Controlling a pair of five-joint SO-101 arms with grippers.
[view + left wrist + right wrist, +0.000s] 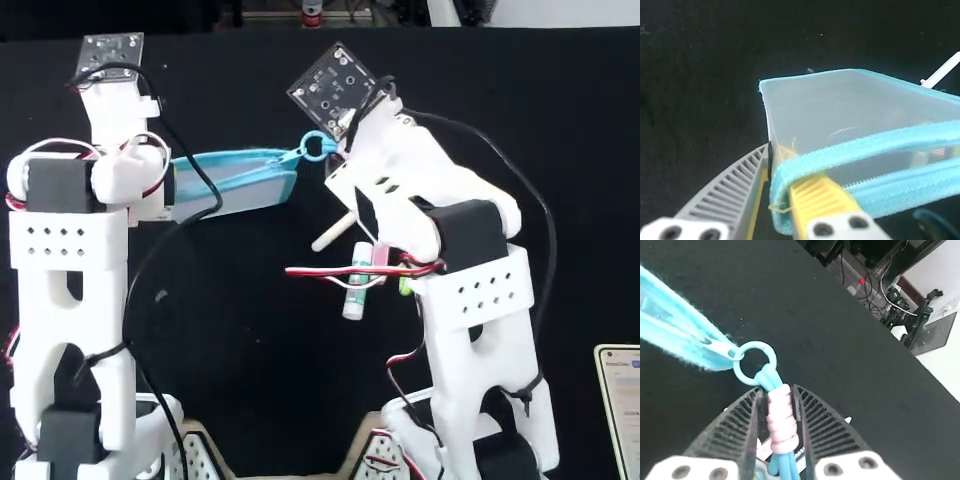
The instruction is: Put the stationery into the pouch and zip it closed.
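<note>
Right wrist view | black table (850, 355) | cables (875, 270) beyond | end effector (776, 388) pinches zip-cord (781, 420)

Clear mesh pouch (840, 110) with light-blue trim; blue ring (754, 344), pink cord wrap (781, 417).

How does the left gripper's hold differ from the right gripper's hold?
The left gripper clamps the end of the pouch, while the right gripper clamps the pink-wrapped pull cord on the zipper ring. The left gripper grips flat fabric; the right gripper grips a thin cord. Both are shut, on the same pouch.
</note>
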